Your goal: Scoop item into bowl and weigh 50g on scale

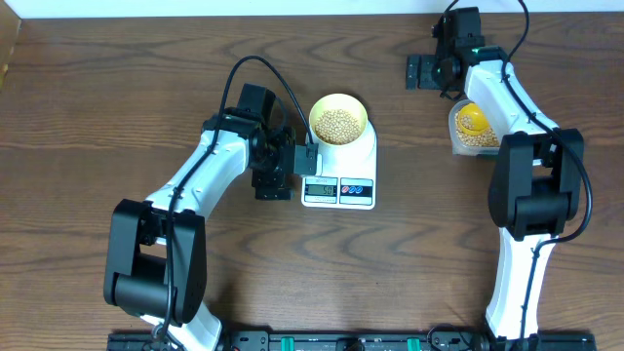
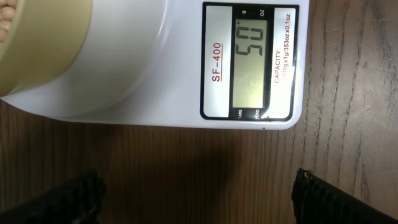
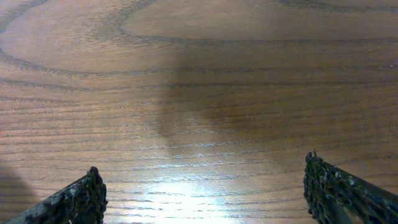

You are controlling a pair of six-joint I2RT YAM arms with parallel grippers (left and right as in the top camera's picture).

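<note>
Wooden table (image 1: 97, 78), beans (image 1: 338, 122) in yellow-green bowl (image 1: 364, 115) atop white scale (image 1: 366, 161)

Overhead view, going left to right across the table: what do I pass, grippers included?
The left gripper, open → scale with the bowl of beans on it → right gripper, open → clear tub.

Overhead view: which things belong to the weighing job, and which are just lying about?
Job: beans; bowl holding them; scale under it, reading 50; clear tub of more beans; yellow thing in it, likely the scoop.
Lying about: tan thing cut off at the top-left edge, unidentifiable.
</note>
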